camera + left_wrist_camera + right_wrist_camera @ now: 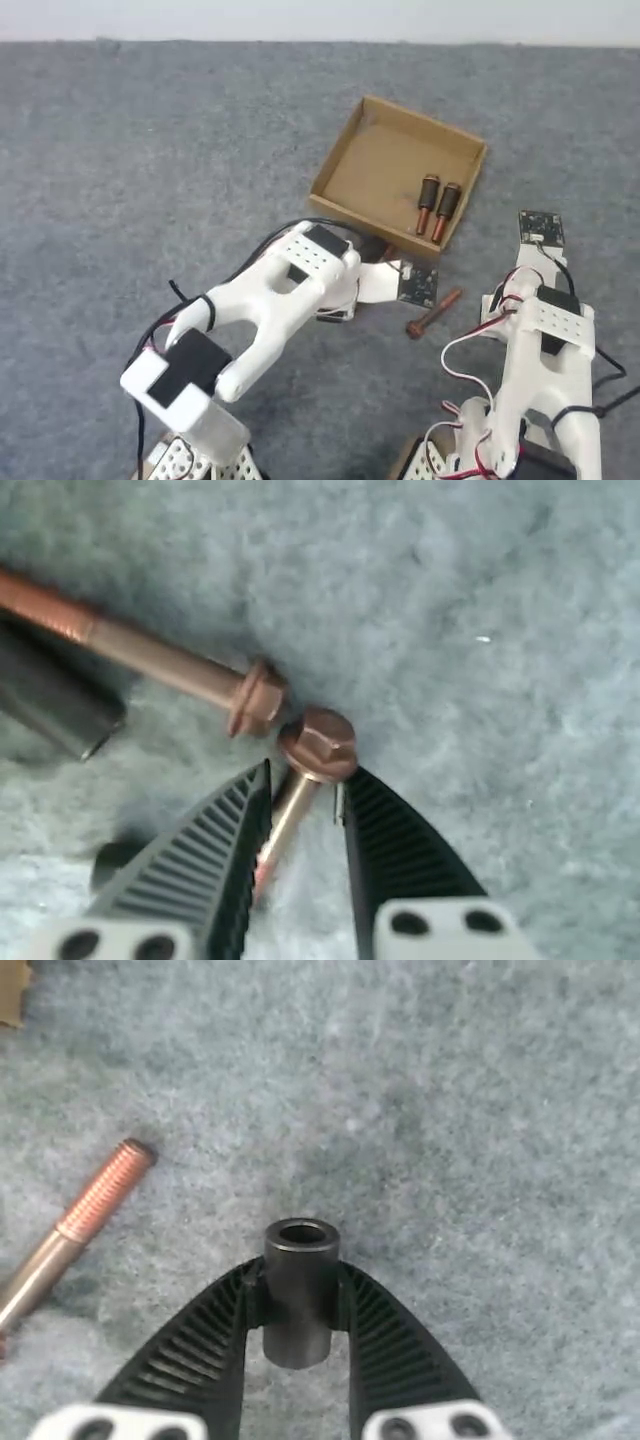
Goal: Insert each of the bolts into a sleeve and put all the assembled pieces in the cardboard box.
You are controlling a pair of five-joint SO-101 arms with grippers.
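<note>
box [385, 170]: open brown cardboard, sitting flat
assembled pieces [428, 200]: two, side by side in the box, up against one wall
loose bolt [433, 312]: coppery, lying just outside the box
other bolt [318, 744]: lying between left gripper's [305, 775] spread fingers
sleeve [300, 1300]: black, upright, pinched in right gripper [298, 1272]

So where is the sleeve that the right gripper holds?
In the right wrist view, the black sleeve sits clamped in the right gripper over the grey carpet, with a loose bolt lying close beside it, threaded end nearest.
</note>
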